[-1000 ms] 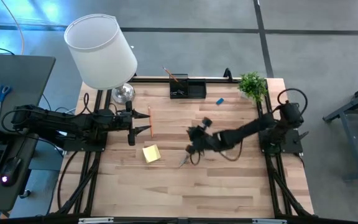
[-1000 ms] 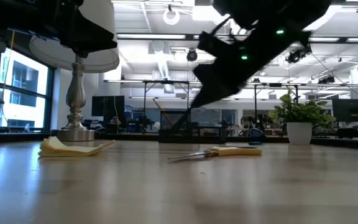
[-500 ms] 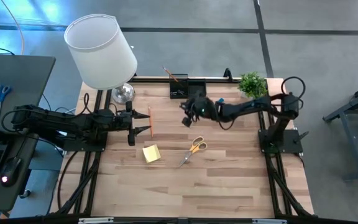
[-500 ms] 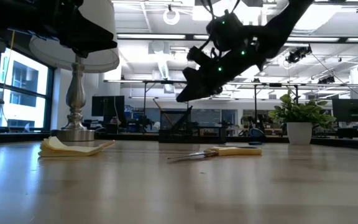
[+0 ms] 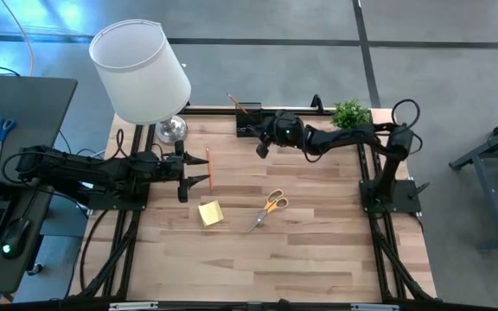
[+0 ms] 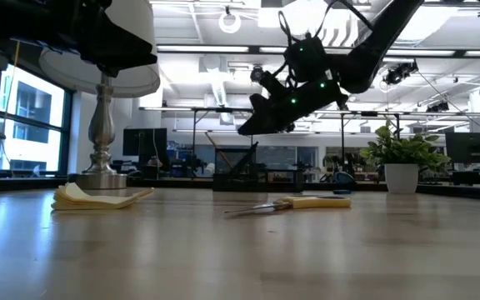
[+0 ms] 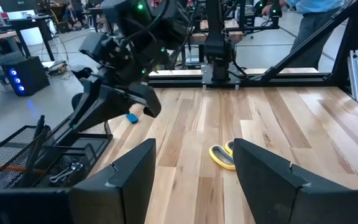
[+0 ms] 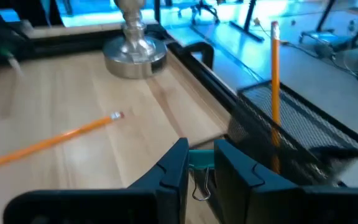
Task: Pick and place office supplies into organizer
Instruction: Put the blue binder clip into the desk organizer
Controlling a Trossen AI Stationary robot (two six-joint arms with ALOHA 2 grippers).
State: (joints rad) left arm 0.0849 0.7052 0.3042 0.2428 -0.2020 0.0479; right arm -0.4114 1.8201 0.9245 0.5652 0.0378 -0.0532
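High view: right tool (image 5: 261, 149) gripping binder clip (image 8: 199, 182) beside organizer (image 5: 261, 125).

Right arm is stretched from its base at the tabletop's right edge toward the far edge, wrist tilted down. Right gripper (image 5: 260, 149) is held raised above the tabletop near the far edge; fingers (image 8: 173, 169) are nearly closed, a narrow gap left between them.

Left arm is laid out along the left edge, raised and level. Left gripper (image 5: 185, 178) is pointed inward, fingers (image 7: 132, 172) spread wide, nothing held.
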